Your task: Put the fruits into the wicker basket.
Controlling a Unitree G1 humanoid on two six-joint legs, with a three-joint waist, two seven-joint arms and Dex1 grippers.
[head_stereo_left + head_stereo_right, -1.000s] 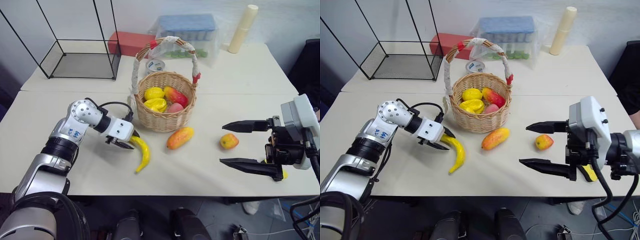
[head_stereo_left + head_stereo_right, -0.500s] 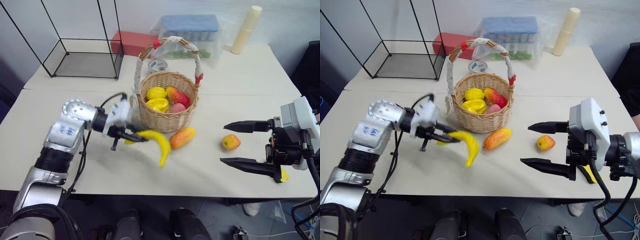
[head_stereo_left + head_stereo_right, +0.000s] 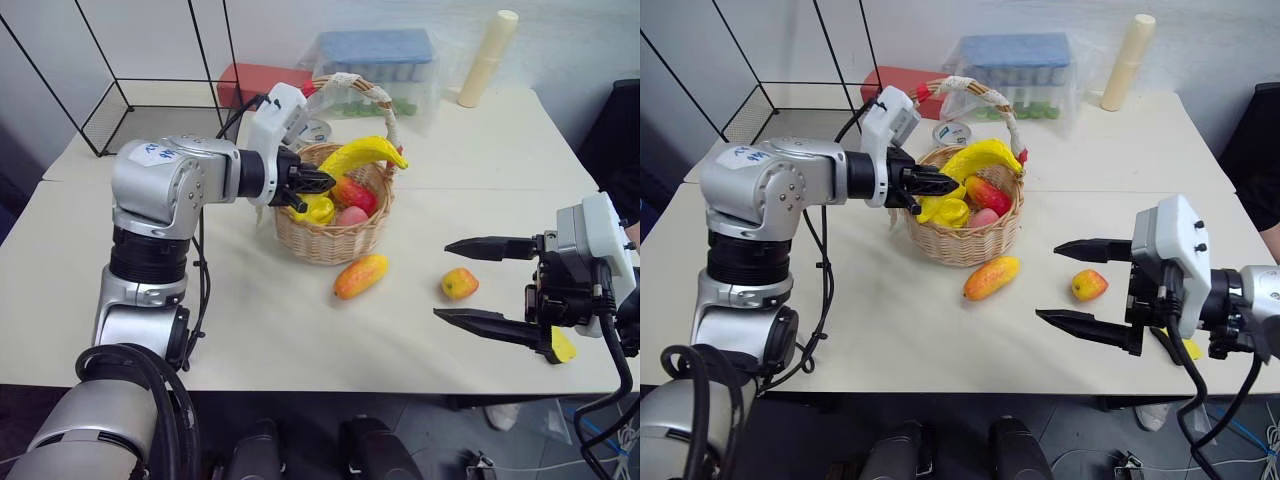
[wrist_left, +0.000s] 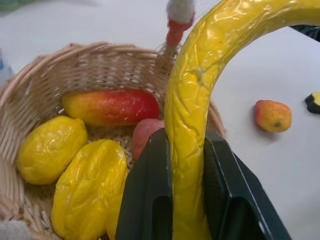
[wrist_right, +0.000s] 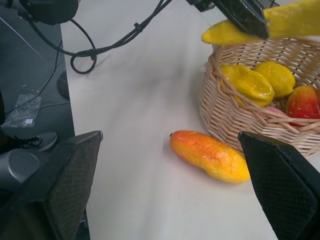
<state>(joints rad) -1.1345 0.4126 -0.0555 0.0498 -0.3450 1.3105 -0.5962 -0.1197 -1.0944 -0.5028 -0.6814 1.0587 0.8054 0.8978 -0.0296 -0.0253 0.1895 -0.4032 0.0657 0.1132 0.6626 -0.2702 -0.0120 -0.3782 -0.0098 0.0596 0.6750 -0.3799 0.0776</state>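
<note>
My left gripper (image 3: 315,182) is shut on one end of the long yellow banana (image 3: 365,153) and holds it in the air over the wicker basket (image 3: 330,238). In the left wrist view the banana (image 4: 192,100) runs between the two black fingers (image 4: 150,200), above several yellow and red fruits lying in the basket (image 4: 100,52). The orange-red mango (image 3: 360,275) lies on the table just in front of the basket. The small round orange-yellow fruit (image 3: 459,283) sits to its right. My right gripper (image 3: 442,280) stands open, level with that fruit and holding nothing.
A black wire cage (image 3: 160,110) stands at the back left, with a red box (image 3: 260,85) and a clear container with a blue lid (image 3: 380,65) behind the basket. A cream cylinder (image 3: 485,58) stands at the back right. A yellow block (image 3: 560,345) lies under my right hand.
My left gripper closed on the banana, lifted it off the table and carried it up and right until it hangs over the basket, with the wrist rolled. The right gripper stayed still.
</note>
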